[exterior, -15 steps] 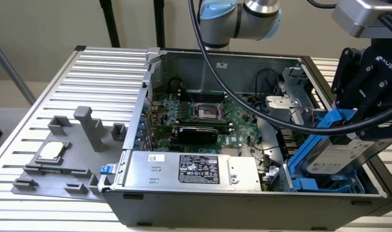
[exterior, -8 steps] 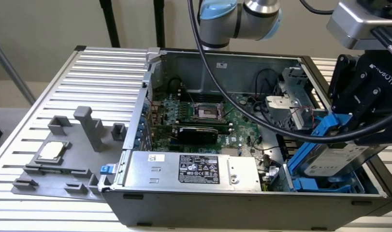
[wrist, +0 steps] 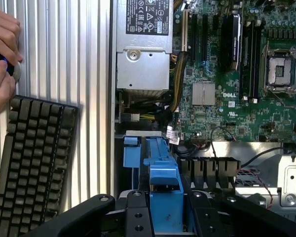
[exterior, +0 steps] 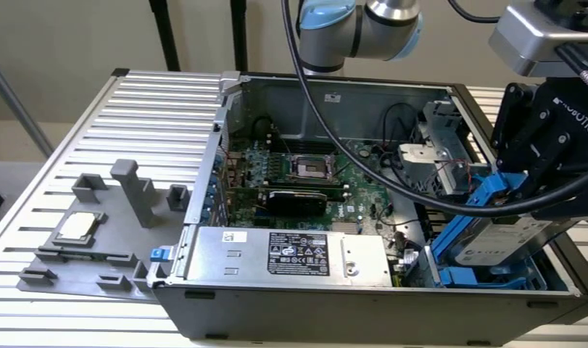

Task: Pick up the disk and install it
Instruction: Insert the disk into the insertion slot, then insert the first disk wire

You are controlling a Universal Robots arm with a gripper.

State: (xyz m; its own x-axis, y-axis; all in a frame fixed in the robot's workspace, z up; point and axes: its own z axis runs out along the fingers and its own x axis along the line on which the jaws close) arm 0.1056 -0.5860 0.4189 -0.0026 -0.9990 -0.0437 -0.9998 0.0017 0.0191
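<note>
The black gripper (wrist: 165,217) is clenched on the silver, blue-railed metal disk (exterior: 504,238), tilted over the blue plastic bay (exterior: 468,276) at the grey computer case's (exterior: 371,313) near corner, the exterior view's right. Squaring the rails to the bay should prevent jamming.

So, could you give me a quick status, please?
Gripper shut on the disk. Disk tilted over the blue bay, not seated. Loose wires beside the bay.

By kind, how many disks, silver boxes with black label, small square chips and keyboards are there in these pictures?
disk: 1
silver box with black label: 1
small square chip: 1
keyboard: 1
Total: 4
</note>
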